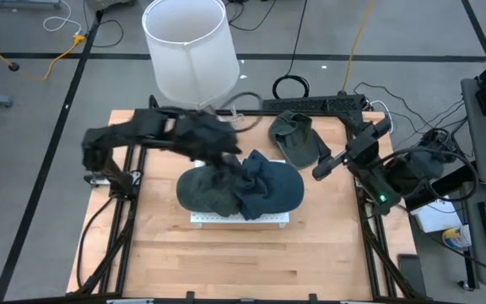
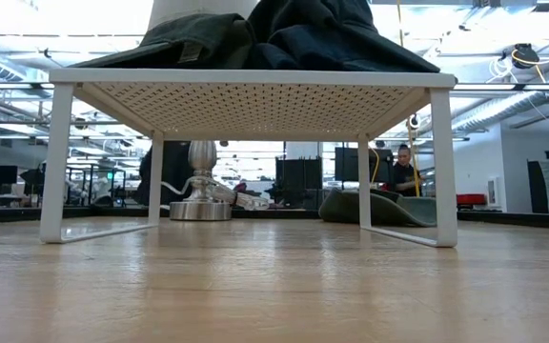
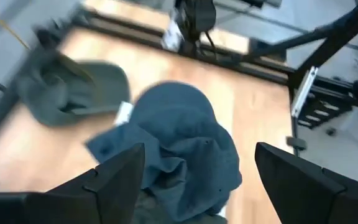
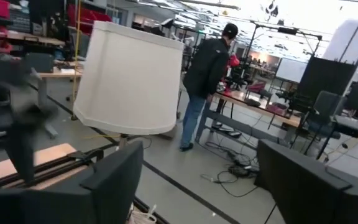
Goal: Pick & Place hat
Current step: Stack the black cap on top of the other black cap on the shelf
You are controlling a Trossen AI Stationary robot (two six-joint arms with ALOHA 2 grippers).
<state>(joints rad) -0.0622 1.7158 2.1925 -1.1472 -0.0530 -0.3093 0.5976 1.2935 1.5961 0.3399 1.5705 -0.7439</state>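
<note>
A white wire rack (image 1: 241, 219) (image 2: 255, 78) stands mid-table. A crumpled dark blue hat (image 1: 264, 187) (image 3: 185, 137) (image 2: 341, 38) and a dark green hat (image 1: 199, 190) (image 2: 179, 48) lie on top of it, side by side. A third, olive hat (image 1: 298, 139) (image 3: 73, 93) (image 2: 379, 208) rests on the table behind the rack. My left gripper (image 1: 226, 160) (image 3: 197, 183) is moving, open, well above the hats. My right gripper (image 1: 321, 169) (image 4: 194, 186) waits open at the table's right, raised, beside the olive hat.
A lamp with a white shade (image 1: 188, 46) (image 4: 129, 81) stands at the table's far edge, its metal base (image 2: 201, 205) behind the rack. Cables and a black bar (image 1: 310, 104) run along the far edge. A person (image 4: 207, 74) stands in the room beyond.
</note>
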